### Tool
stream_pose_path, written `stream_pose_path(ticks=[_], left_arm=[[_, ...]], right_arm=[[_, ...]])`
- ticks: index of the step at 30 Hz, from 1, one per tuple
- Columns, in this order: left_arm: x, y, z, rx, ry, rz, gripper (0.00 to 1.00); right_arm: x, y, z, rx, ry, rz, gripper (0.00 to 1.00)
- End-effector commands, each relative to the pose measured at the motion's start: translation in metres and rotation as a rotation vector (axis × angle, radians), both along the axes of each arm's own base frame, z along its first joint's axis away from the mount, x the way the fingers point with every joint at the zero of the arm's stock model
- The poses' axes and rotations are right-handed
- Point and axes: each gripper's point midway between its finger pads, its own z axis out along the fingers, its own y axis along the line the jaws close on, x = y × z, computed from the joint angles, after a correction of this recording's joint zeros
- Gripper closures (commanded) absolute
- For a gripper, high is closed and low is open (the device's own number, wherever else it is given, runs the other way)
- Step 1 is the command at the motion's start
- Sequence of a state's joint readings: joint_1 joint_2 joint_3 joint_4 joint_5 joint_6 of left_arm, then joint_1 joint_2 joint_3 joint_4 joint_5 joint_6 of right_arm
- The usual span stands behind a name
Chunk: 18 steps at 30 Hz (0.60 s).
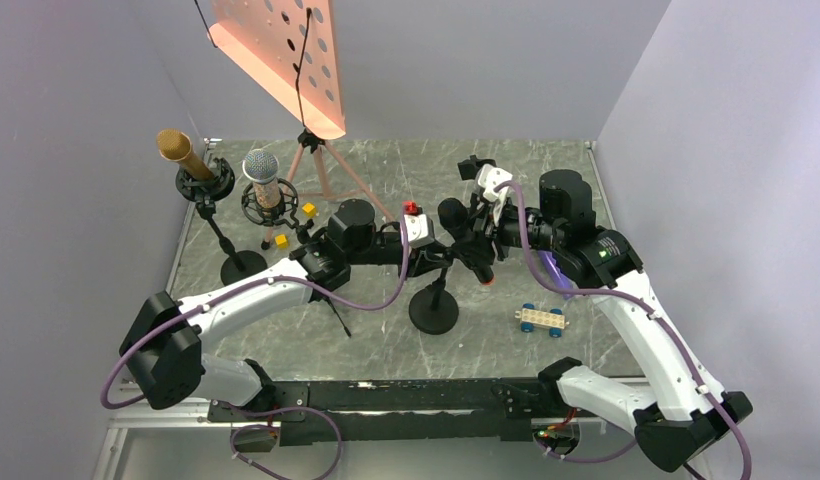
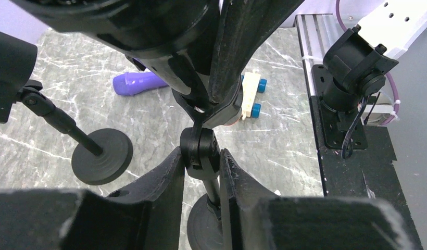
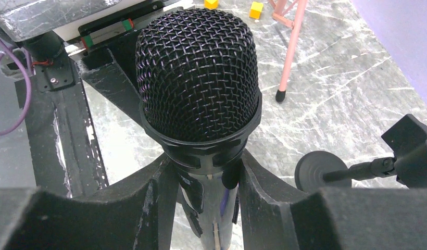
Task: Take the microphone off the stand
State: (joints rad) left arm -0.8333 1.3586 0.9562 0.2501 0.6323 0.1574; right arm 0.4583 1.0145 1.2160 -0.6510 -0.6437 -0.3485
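Top external: toy car [image 1: 542, 319] lies near stand [image 1: 433, 310].

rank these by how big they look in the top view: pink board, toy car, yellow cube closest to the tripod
1. pink board
2. toy car
3. yellow cube
The board stands raised, nearer the camera, so its lead may be overstated.

The microphone [image 3: 198, 78] shows its mesh head in the right wrist view. Its handle drops between the right jaws and is cut off by the bottom edge. In the left wrist view the left jaws cover most of the base of the stand [image 2: 200, 151], and the clip above its pivot is in view. A purple object [image 2: 133, 83] and a toy car [image 2: 249, 99] there are half covered. From above, the 2 wrists hide where the jaws close.
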Motion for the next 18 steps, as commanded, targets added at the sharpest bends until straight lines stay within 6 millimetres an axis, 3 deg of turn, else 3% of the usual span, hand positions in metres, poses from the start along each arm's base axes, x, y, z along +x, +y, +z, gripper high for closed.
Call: stream_pose_path(ticks=[1, 2, 5, 8, 11, 12, 13, 15, 18], left_arm=[[-0.001, -0.008, 0.018, -0.048, -0.033, -0.028, 0.93], [0.000, -0.008, 0.017, -0.047, -0.036, -0.023, 1.00], [0.001, -0.007, 0.014, -0.040, -0.034, -0.015, 1.00], [0.002, -0.005, 0.010, -0.032, -0.028, -0.003, 1.00], [0.000, -0.005, 0.004, -0.020, -0.003, -0.013, 1.00], [0.000, -0.006, 0.001, -0.015, 0.007, -0.018, 1.00], [0.000, -0.006, 0.001, -0.014, 0.012, -0.020, 1.00], [0.000, -0.007, -0.001, -0.011, 0.006, -0.024, 1.00], [0.001, -0.007, 0.000, -0.014, -0.004, -0.021, 1.00]], right_arm=[[0.011, 0.007, 0.024, 0.062, -0.095, 0.011, 1.00], [0.011, 0.007, 0.025, 0.063, -0.095, 0.008, 1.00], [0.023, 0.001, 0.034, 0.103, -0.077, -0.079, 1.00], [0.053, -0.020, 0.060, 0.182, -0.050, -0.231, 1.00], [0.100, -0.065, 0.116, 0.259, -0.144, -0.435, 1.00], [0.114, -0.090, 0.151, 0.314, -0.213, -0.503, 1.00], [0.122, -0.098, 0.160, 0.362, -0.191, -0.530, 1.00], [0.133, -0.126, 0.200, 0.482, -0.225, -0.594, 1.00], [0.129, -0.127, 0.223, 0.584, -0.205, -0.570, 1.00]])
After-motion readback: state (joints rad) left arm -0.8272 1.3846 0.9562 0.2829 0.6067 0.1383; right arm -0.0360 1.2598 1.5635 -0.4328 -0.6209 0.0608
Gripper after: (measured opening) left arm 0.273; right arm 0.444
